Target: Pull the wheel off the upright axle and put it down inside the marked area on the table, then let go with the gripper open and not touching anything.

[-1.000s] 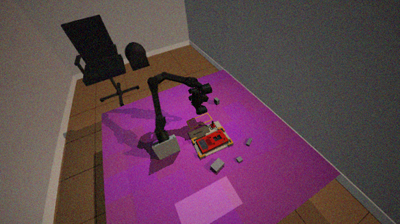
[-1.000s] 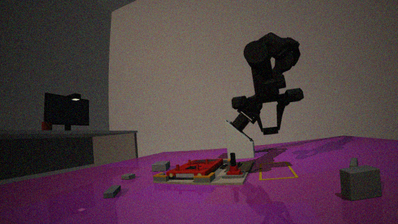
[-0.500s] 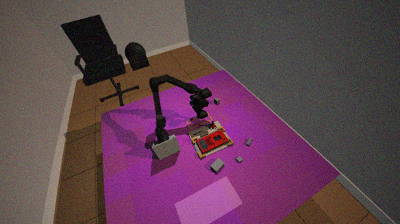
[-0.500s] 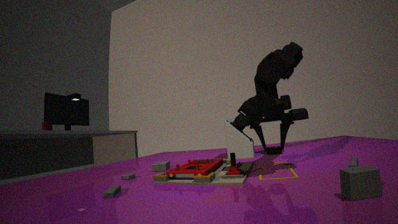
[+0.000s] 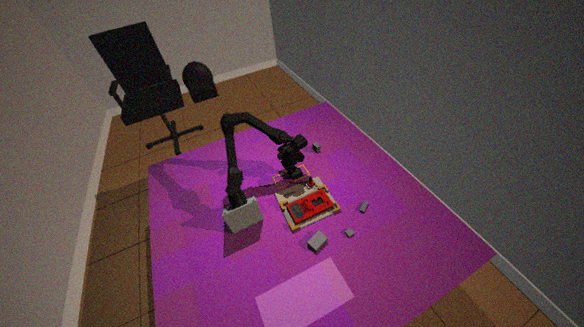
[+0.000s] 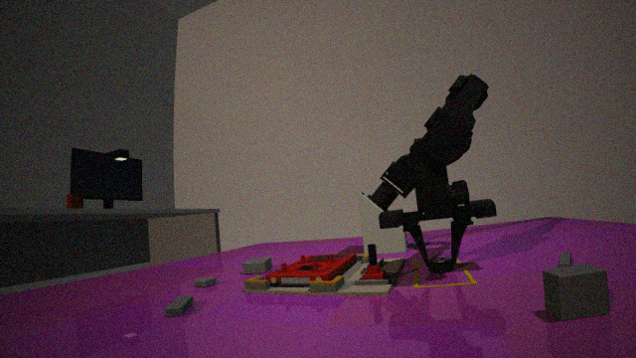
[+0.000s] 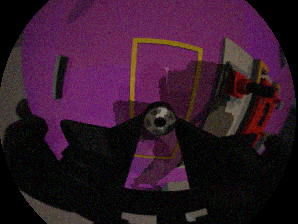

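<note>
The wheel (image 7: 158, 120) sits low between the gripper's fingertips, lying flat with its axis upright, so that the wrist view looks straight down onto its round face with the pale hub at the middle. In the exterior view the wheel (image 6: 439, 265) is a small dark disc at the very bottom of the fingers, down at the level of the purple table top (image 6: 318, 323) and inside the yellow-outlined marked area (image 6: 443, 278); whether it already rests on the surface or hangs just above it cannot be told. The gripper (image 6: 439, 261) is clenched on the wheel, its two fingers (image 6: 420, 244) standing part-way apart and slanting inward to pinch the rim from either side. The upright axle (image 6: 372, 255) stands bare on the fixture board (image 6: 318, 280) just beside the marked area, toward the middle of the table. In the top view the gripper (image 5: 292, 173) hangs over the yellow outline at the board's far corner.
</note>
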